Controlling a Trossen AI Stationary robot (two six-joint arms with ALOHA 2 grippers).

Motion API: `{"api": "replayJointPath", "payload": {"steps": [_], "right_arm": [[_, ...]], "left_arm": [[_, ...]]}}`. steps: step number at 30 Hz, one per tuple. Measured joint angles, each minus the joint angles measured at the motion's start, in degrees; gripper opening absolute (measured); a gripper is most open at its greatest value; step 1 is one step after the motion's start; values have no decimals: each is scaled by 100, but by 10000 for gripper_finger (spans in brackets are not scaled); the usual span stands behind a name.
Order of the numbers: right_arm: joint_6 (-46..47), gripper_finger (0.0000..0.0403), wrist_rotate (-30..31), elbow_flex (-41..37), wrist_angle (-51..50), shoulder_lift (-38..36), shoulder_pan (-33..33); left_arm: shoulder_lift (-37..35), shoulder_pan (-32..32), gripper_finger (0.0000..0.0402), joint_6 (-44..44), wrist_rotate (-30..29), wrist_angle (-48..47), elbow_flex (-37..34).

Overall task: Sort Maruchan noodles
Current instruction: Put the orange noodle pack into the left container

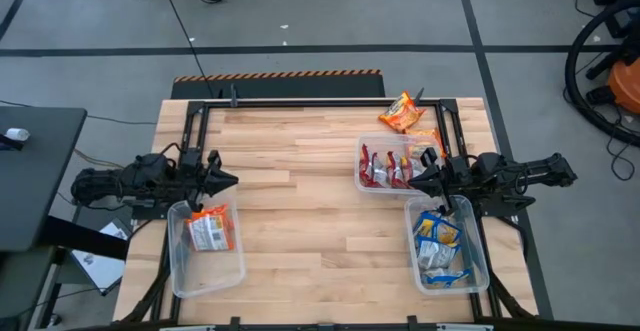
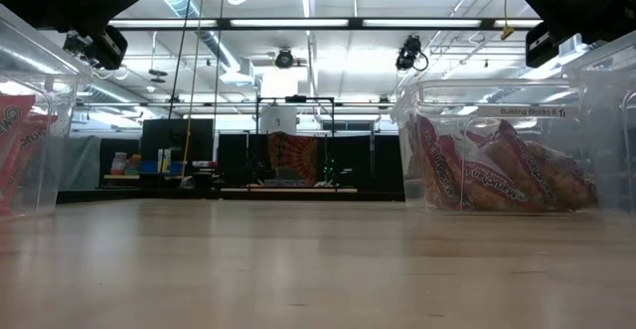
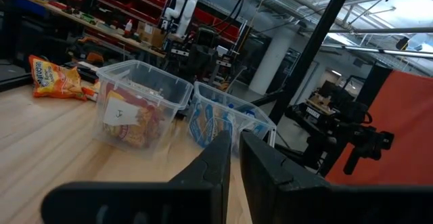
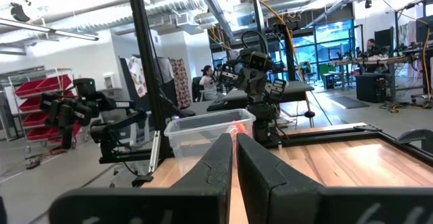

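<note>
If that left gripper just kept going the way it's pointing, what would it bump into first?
Probably the clear bin of red packets across the table. The left gripper, shut, points at it over bare wood in the high view. Its height is unclear, so it might pass above the rim.

wood table [image 1: 310,221] | on it: three clear bins [image 1: 205,266] with noodle packs | one orange pack [image 1: 402,112] at far edge

two dark jointed arms, matte black angular tapered fingers [image 3: 216,163], black housings
</note>
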Motion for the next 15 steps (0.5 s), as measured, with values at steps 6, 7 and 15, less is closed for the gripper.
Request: {"api": "replayJointPath", "payload": {"steps": [6, 7, 15], "right_arm": [[0, 29, 0, 0, 0, 0, 0], [0, 29, 0, 0, 0, -1, -1], [-31, 29, 344, -4, 1030, 61, -1]], "left_arm": [[0, 0, 39, 0, 0, 0, 0], [0, 0, 39, 0, 0, 0, 0], [2, 0, 39, 0, 0, 0, 2]]}}
